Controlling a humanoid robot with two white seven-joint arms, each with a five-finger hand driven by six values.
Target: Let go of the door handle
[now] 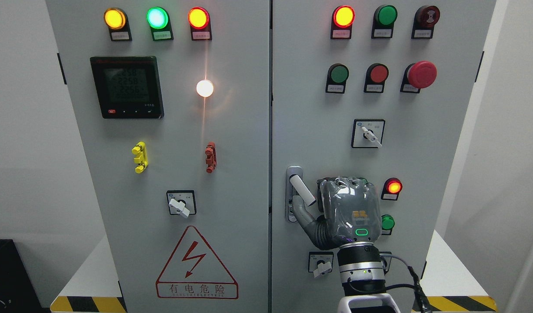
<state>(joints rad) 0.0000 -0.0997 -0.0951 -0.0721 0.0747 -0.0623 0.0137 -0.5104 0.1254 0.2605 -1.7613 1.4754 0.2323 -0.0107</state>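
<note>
We see the right hand (342,211) at the right-hand cabinet door, its thumb (302,212) under the white door handle (302,188); whether the curled fingers grip it, we cannot tell. We judge it sits there ready to let go. To its right glow a red lamp (393,187) and a green button (387,222), and a rotary switch (322,266) sits below, so pulling back needs care.

The red-bordered warning triangle (197,262) on the left door carried a lightning bolt above "有电危险", while the meter (127,87) showed blurred digits.
</note>
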